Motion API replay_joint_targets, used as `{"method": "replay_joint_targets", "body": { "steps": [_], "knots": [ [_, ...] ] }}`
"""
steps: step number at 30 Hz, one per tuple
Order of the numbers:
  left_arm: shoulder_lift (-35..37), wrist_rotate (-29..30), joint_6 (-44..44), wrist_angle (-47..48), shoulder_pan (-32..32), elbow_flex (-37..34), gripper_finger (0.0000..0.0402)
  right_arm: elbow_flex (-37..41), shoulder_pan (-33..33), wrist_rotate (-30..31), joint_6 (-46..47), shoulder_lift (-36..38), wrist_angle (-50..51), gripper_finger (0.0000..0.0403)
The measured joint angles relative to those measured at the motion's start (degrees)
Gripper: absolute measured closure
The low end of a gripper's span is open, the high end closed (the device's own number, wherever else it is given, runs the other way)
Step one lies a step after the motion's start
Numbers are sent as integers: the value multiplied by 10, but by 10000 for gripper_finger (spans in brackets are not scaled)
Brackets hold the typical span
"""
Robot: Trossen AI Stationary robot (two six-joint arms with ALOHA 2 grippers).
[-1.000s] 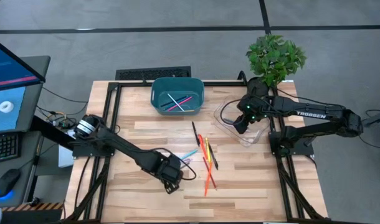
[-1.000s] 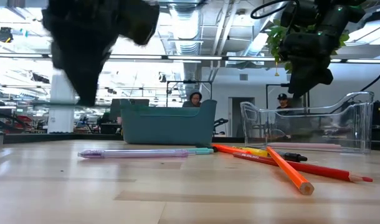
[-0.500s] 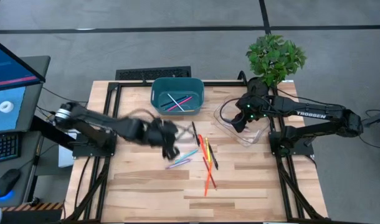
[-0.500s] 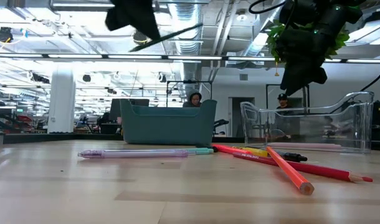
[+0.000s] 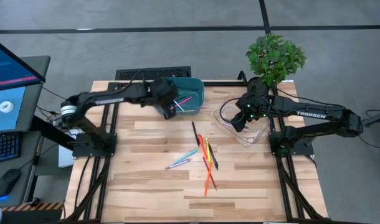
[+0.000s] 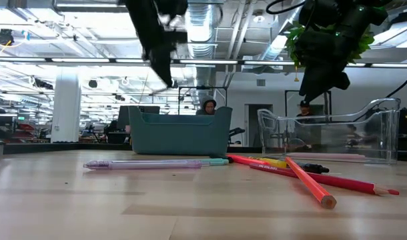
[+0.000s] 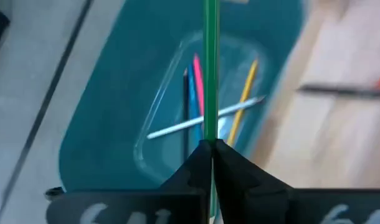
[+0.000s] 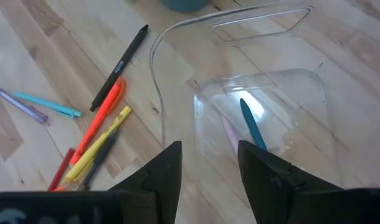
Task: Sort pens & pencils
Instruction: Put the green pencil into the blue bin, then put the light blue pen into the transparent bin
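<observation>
My left gripper [image 5: 167, 102] hangs over the teal bin [image 5: 193, 87] at the table's far edge, shut on a thin green stick [image 7: 210, 62]. Several pens & pencils lie in the bin: pink [image 7: 198, 81], yellow [image 7: 243, 99] and a pale one [image 7: 202, 121]. More lie loose mid-table: black [image 5: 194, 132], yellow [image 5: 207, 148], orange [image 5: 209, 176], teal [image 5: 190, 154] and purple [image 5: 177, 163]. My right gripper [image 8: 209, 168] stands open above the clear tray [image 8: 177, 28], where a teal stick [image 8: 251, 124] lies. My left gripper pinches the green stick between its two fingertips [image 7: 210, 149]. The stick runs along the fingers and juts out past their tips over the bin. The gripper slants down toward the right and the near side. The stick is lifted clear, above the sticks in the bin.
A potted plant [image 5: 274, 56] stands at the far right corner, behind the right arm. The nearest strip of the wooden table [image 5: 146, 193] is bare. A monitor and keyboard [image 5: 6, 74] sit off the table's left side. People show in the room beyond.
My left gripper has risen from low over the table's near middle and swung toward the far edge, ending above the teal bin. It has turned about on the way, carrying a thin stick clear of the table.
</observation>
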State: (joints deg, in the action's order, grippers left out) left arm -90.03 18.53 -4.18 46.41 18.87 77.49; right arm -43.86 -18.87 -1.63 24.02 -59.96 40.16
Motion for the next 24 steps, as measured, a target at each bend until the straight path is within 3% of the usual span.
{"method": "replay_joint_targets", "body": {
  "steps": [6, 13, 21, 24],
  "knots": [
    [-80, -70, -108, 0, 93, 0, 401, 0, 0, 1, 10, 0, 0, 227],
    [-155, -104, -188, -5, 153, 0, 393, 0, 0, 2, 15, 0, -1, 226],
    [-180, -118, -197, -37, 150, 0, 295, 0, 0, 2, 15, 0, -1, 225],
    [-180, -96, -160, -1, 140, 31, 252, 0, 0, 2, 15, 0, -1, 225]
  ]
}}
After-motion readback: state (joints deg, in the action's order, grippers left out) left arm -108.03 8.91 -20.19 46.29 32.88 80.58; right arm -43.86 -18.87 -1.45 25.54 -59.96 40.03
